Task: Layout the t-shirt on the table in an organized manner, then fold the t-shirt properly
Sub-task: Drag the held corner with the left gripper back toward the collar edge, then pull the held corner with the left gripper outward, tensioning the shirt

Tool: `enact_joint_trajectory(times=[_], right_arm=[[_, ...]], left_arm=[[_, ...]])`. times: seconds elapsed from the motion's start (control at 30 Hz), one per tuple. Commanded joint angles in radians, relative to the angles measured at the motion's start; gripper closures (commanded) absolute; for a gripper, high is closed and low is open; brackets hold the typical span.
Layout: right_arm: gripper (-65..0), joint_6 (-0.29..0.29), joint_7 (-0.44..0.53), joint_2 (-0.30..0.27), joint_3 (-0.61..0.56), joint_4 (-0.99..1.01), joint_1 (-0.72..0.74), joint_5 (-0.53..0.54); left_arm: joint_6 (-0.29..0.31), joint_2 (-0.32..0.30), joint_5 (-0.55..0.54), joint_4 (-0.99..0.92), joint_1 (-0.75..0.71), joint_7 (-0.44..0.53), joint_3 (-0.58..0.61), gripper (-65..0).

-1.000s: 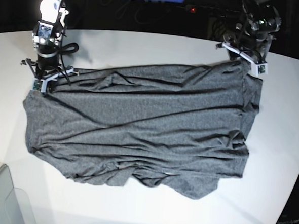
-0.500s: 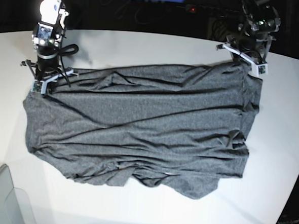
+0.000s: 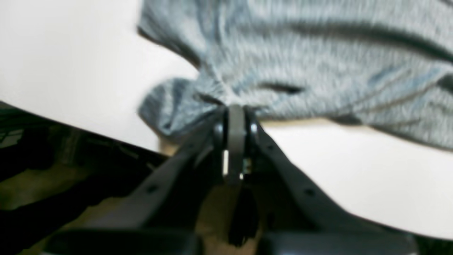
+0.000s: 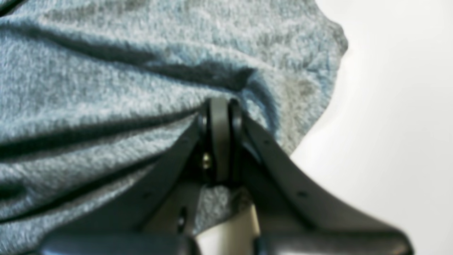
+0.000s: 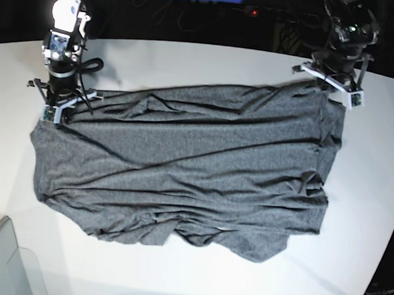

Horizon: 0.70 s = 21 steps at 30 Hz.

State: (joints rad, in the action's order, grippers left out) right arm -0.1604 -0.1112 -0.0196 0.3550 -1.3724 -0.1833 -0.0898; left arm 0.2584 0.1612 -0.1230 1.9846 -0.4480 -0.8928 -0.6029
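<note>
Taking the t-shirt (image 5: 182, 167) as our landmark, and going from the left of the base view, we find the right gripper (image 5: 55, 107) at the shirt's far left corner, its fingers pressed together on a bunch of grey knit. In the right wrist view the right gripper (image 4: 219, 106) bites into the cloth just inside the rounded corner, with folds running away from the pinch. Nothing has changed there over the last second.

The shirt itself lies spread across the middle of the table (image 5: 189, 60), wrinkled, with loose bunching along its near edge. Near the shirt's near left corner, off the cloth, sits the corner of a translucent bin (image 5: 2, 263).

At the shirt's far right corner we see the change: the left gripper (image 5: 331, 85) was standing half spread over that corner a second ago and has now closed. In the left wrist view the left gripper (image 3: 235, 111) is shut on nothing, above the shirt's edge.

We judge that only the far left corner is now held, so the shirt is not yet ready to be tensioned and smoothed flat; folding has not begun.
</note>
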Motion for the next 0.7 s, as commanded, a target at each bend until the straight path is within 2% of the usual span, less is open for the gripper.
enact_joint_trajectory(times=[0.0, 0.23, 0.33, 0.57, 0.67], right_arm=[[0.0, 0.003, -0.045, -0.006, 0.002, 0.0, -0.002, -0.008], [0.0, 0.003, -0.045, -0.007, 0.002, 0.001, -0.002, -0.008], [0.0, 0.003, -0.045, -0.004, 0.002, 0.001, -0.002, -0.008], [0.0, 0.003, -0.045, -0.004, -0.001, 0.001, -0.002, -0.008], [0.0, 0.003, -0.045, -0.003, -0.001, 0.001, -0.002, -0.008]], left_arm=[[0.0, -0.004, -0.027, 0.023, 0.013, 0.01, -0.018, -0.1], [0.0, -0.004, -0.114, 0.015, 0.125, 0.002, -0.191, -0.1], [0.002, -0.004, -0.117, -0.008, 0.19, -0.055, -0.229, -0.1], [-0.005, -0.022, -0.108, -0.175, 0.357, -0.088, -0.248, -0.2], [-0.006, -0.056, -0.108, -0.252, 0.409, -0.091, -0.242, -0.4]])
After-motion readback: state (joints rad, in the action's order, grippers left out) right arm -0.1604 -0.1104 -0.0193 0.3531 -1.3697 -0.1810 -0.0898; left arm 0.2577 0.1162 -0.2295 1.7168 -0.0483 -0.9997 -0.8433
